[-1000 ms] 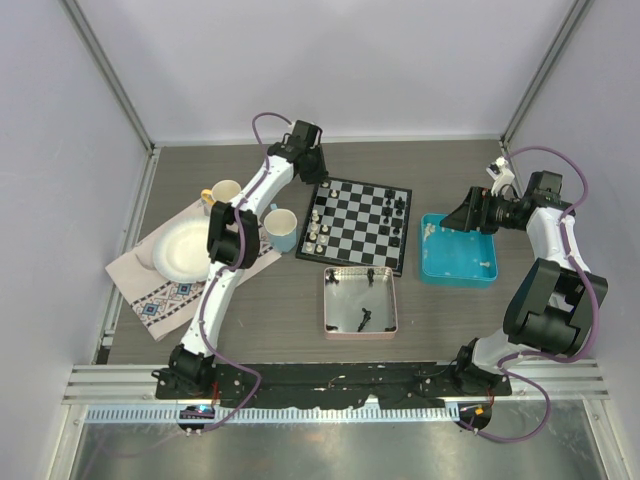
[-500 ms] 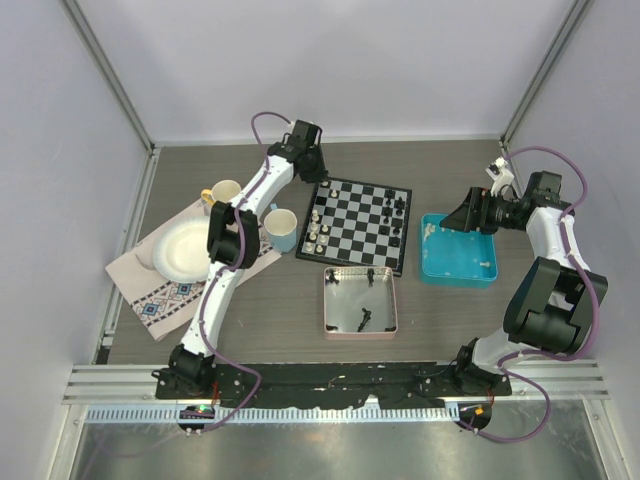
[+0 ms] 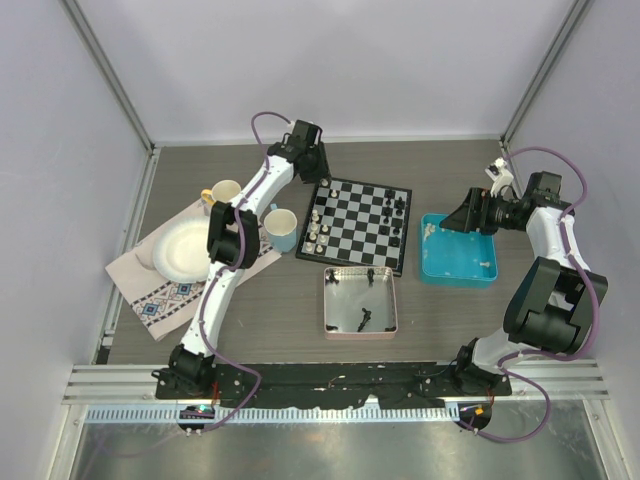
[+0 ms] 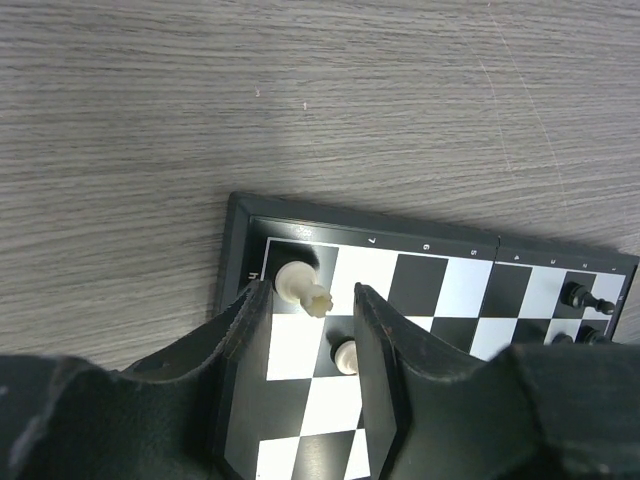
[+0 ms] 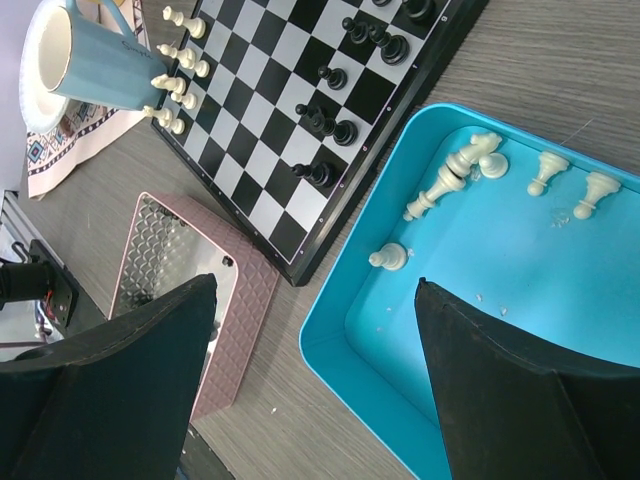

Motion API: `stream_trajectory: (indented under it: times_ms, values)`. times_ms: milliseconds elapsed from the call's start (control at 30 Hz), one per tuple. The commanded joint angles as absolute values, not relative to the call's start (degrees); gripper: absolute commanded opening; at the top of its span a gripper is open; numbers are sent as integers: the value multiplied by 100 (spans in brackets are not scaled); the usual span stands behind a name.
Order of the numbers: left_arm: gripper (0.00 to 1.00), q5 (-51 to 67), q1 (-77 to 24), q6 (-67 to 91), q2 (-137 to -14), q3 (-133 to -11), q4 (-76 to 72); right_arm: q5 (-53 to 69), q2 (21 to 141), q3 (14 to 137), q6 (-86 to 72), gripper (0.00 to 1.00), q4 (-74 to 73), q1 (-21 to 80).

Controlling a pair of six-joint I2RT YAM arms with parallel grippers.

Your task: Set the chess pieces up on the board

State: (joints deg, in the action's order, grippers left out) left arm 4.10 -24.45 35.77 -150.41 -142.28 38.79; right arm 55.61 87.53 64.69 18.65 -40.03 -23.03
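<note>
1. Black-and-silver checked square chessboard [image 3: 356, 228] with a thin black border lies mid-table. It sits between a pale blue mug [image 3: 281, 229] on its left and a bright blue plastic tray [image 3: 455, 262] on its right.
2. Tiny off-white chessmen [image 3: 316, 228] stand in the columns along the board's left edge, and small black chessmen [image 3: 398, 212] stand along its right edge.
3. The left gripper [image 4: 310, 300] hovers low over the board's far-left corner. Its jaws are parted and straddle an off-white castle-topped piece [image 4: 300, 287] on the corner square.
4. That piece lies close to one finger [image 4: 245, 330]. Contact cannot be made out, and the jaws do not clamp it. Whether it stands upright is unclear.
5. A second off-white piece [image 4: 345, 355] sits one square further in, partly behind the right finger.
6. The right gripper [image 5: 315, 290] hangs above the far-left part of the blue tray. Its jaws are spread wide with nothing between them.
7. Several loose off-white pieces [image 5: 455, 170] lie scattered inside the blue tray, most near its far wall.
8. A pink square metal tray [image 3: 347, 298] sits just in front of the board and holds a few black pieces [image 3: 363, 320].
9. A cream mug [image 3: 224, 192] and a white round plate [image 3: 185, 250] rest at the left, the plate on a patterned cloth [image 3: 160, 298].
</note>
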Motion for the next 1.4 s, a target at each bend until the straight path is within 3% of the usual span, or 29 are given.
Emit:
stream_trajectory:
  times_ms: [0,233,500,733,833,933,1000,1133,1367]
  values:
    - [43,457,-2426,3630,-14968,-14449,3621,5695,8771,6521,2030,86,-4025,-2329]
    - [59,422,-2417,3560,-14590,-14370,3507,5695,8728,6521,2127,86,-4104,-2329]
    - [70,422,-2408,3279,-13941,-14230,3516,5511,8534,6653,2461,86,-4350,-2329]
    - [95,246,-2408,2436,-12712,-13423,3287,5124,8016,6743,2943,86,-4061,-2312]
    - [100,211,-2408,1944,-12001,-12853,3033,5422,7919,6286,3023,86,-3639,-2312]
    - [99,333,-2382,1688,-11454,-12298,2586,5827,8401,6694,4531,86,-4988,-2198]
    - [100,666,-2259,1731,-10892,-11630,2339,5897,8769,6934,5736,78,-5945,-2180]
    - [99,2027,-1821,2222,-10056,-10391,1619,5696,8947,6953,7818,74,-6722,-2171]
    - [100,2610,-1670,1742,-8571,-8404,1319,5098,9483,7075,10791,68,-7716,-2075]
